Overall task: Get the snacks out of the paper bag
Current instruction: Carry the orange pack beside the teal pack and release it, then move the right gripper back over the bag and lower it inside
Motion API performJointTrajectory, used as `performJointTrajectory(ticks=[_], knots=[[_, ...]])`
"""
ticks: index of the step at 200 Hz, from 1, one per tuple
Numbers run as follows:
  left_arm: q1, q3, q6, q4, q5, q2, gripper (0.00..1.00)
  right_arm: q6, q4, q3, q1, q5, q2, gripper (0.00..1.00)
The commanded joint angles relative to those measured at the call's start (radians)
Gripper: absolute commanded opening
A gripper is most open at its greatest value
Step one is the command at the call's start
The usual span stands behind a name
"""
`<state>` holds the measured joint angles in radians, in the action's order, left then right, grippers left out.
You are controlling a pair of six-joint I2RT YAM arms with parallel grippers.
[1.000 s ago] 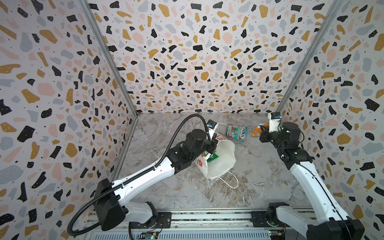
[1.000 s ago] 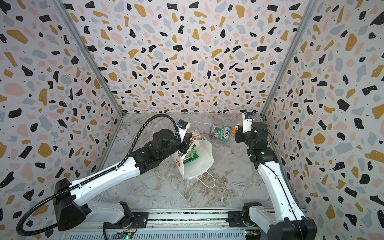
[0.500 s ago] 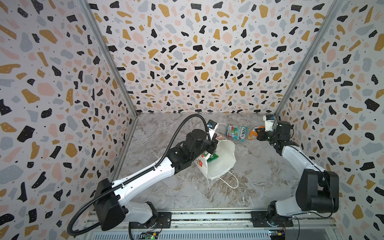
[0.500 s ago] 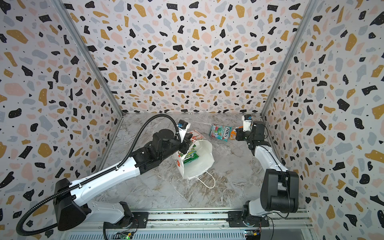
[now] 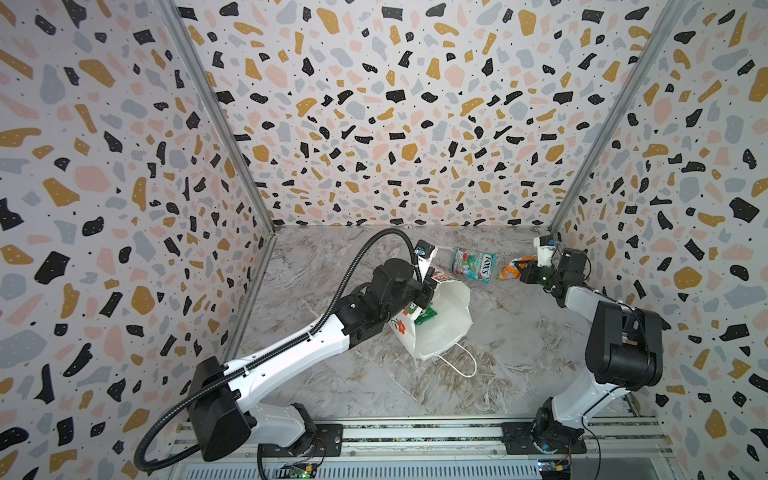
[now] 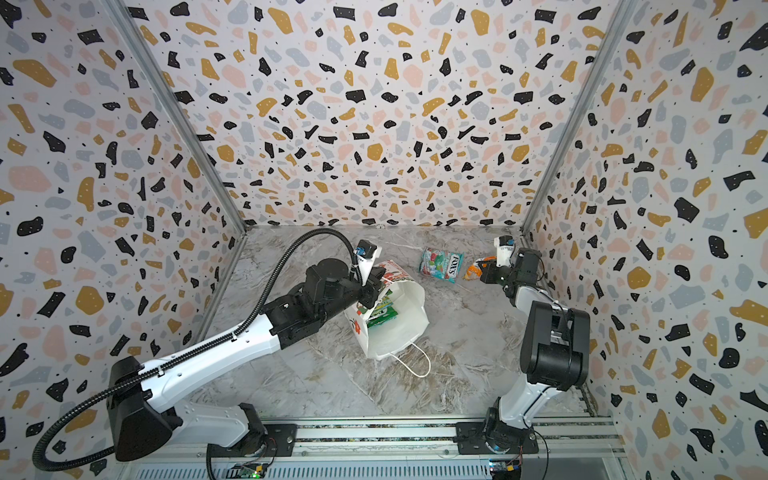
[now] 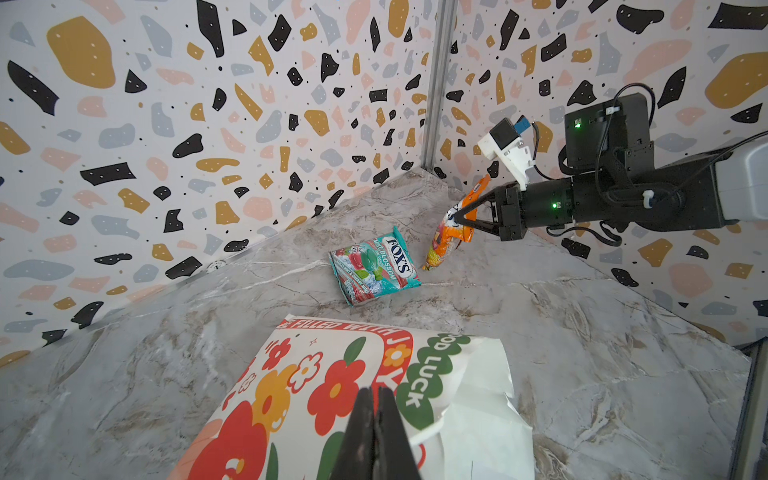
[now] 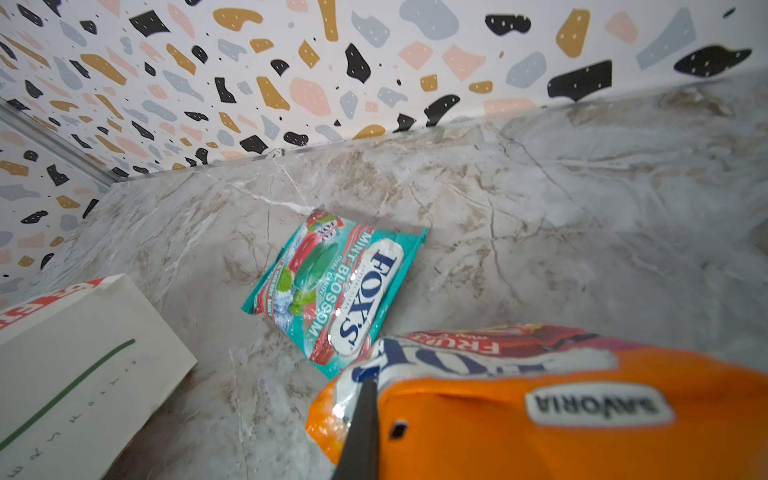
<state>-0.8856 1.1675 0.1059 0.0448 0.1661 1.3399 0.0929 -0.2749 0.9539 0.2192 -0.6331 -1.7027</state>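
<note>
Our right jaws grip the orange packet (image 7: 440, 245) near the far right corner of the bench (image 5: 519, 332); we should set it flat beside the teal packet (image 7: 374, 268). Left jaws clamp the paper bag (image 7: 316, 382).

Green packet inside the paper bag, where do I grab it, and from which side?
Pinch the exposed edge of the green packet, coming through the open mouth from the right. It leans against the printed wall of the paper bag, whose rim the left pincer holds, so probably only that edge is reachable.
</note>
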Motion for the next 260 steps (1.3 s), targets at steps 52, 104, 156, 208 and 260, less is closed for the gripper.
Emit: performJointTrajectory(ticks=[52,104,156,208,260], knots=[[-0.007,0.007,-0.001,-0.022,-0.003,0.017,0.0,-0.04,0.108,-0.12,0.006,0.158,0.071,0.0],[-0.013,0.007,-0.001,-0.021,0.001,0.018,0.0,-0.065,0.192,-0.021,0.01,0.27,-0.023,0.0],[-0.015,0.009,-0.003,-0.019,0.006,0.022,0.0,-0.056,0.219,0.057,0.012,0.354,-0.088,0.27],[-0.018,0.01,-0.007,-0.017,0.008,0.018,0.0,-0.012,0.247,0.096,0.012,0.411,-0.091,0.52],[-0.017,0.009,-0.014,-0.016,0.005,0.008,0.0,0.075,0.19,-0.052,0.006,0.318,0.121,0.6]])
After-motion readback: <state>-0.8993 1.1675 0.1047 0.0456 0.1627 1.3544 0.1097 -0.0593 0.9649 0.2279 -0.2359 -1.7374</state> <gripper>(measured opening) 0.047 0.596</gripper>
